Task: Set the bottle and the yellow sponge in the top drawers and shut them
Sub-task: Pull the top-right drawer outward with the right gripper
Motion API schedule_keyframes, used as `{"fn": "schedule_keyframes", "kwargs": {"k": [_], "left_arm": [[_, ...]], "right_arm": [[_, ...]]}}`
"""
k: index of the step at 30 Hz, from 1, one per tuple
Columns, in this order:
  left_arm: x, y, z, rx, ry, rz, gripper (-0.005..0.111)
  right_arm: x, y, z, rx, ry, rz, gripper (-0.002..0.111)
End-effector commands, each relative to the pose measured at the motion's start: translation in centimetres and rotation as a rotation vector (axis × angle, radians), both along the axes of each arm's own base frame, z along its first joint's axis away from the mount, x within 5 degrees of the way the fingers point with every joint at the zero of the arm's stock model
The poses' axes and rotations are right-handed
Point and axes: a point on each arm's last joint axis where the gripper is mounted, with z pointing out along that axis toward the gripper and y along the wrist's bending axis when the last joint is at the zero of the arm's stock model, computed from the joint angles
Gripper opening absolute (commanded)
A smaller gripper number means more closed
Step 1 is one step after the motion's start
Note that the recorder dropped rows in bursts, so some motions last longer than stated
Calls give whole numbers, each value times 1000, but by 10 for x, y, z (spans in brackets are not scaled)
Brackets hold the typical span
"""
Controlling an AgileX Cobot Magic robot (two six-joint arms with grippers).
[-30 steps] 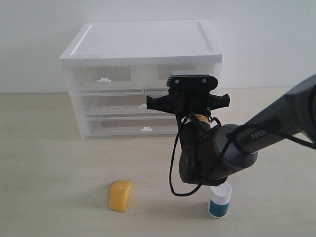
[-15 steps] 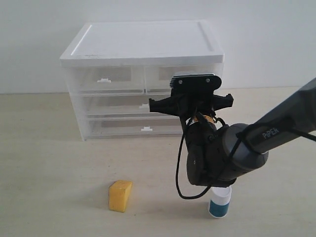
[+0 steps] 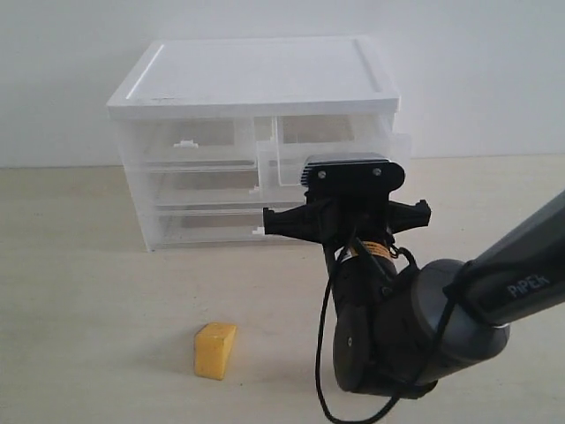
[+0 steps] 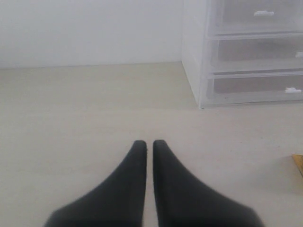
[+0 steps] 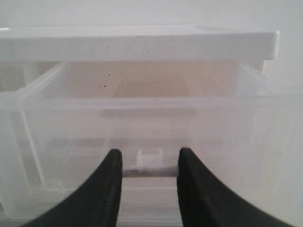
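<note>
The top right drawer (image 3: 340,146) stands pulled partway out of the white-topped cabinet (image 3: 256,75); the top left drawer (image 3: 190,141) is shut. My right gripper (image 5: 149,156) holds the open drawer's front, its fingers either side of the small white handle tab (image 5: 150,158). The drawer's inside (image 5: 151,90) looks empty. The yellow sponge (image 3: 214,350) lies on the table in front of the cabinet, left of my right arm (image 3: 415,340). That arm hides the bottle. My left gripper (image 4: 149,142) hovers shut and empty over bare table, with a sliver of the sponge (image 4: 299,163) at the frame's edge.
Two full-width clear drawers (image 3: 212,225) sit shut below the top pair. The cabinet's side (image 4: 194,56) rises ahead of the left gripper. A white wall stands behind the cabinet. My right arm's bulky wrist fills the space between cabinet front and the table's near edge.
My right arm has drawn back toward the near edge, pulling the top right drawer out. The arm now covers the bottle, which showed a second ago. The sponge has not moved.
</note>
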Motion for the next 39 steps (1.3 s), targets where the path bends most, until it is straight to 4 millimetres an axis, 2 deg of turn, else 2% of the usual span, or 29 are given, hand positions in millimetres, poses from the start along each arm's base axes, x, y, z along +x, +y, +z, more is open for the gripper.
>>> {"fn": "schedule_keyframes", "kwargs": {"k": [1,8,15,16,18,23,25,26,31,39], "left_arm": [[0,0,-1,2,-4,0,4],[0,0,-1,2,-4,0,4],[0,0,-1,2,-4,0,4],[0,0,-1,2,-4,0,4],[0,0,-1,2,-4,0,4],[0,0,-1,2,-4,0,4],[0,0,-1,2,-4,0,4],[0,0,-1,2,-4,0,4],[0,0,-1,2,-4,0,4],[0,0,-1,2,-4,0,4]], "right_arm": [[-16,-3,-4,-12,64,-8,1],[-36,-6,-4,-25,87,24,1],[-37,-6,-3,-26,88,23,2],[-37,-6,-3,-26,88,23,4],[-37,-6,-3,-26,88,23,17],[-37,-7,-4,-24,94,8,63],[-37,-8,-4,-27,96,-2,75],[-37,-9,-3,-44,95,-11,78],[-39,-8,-2,-115,190,26,78],[-52,-10,5,-107,375,124,78]]}}
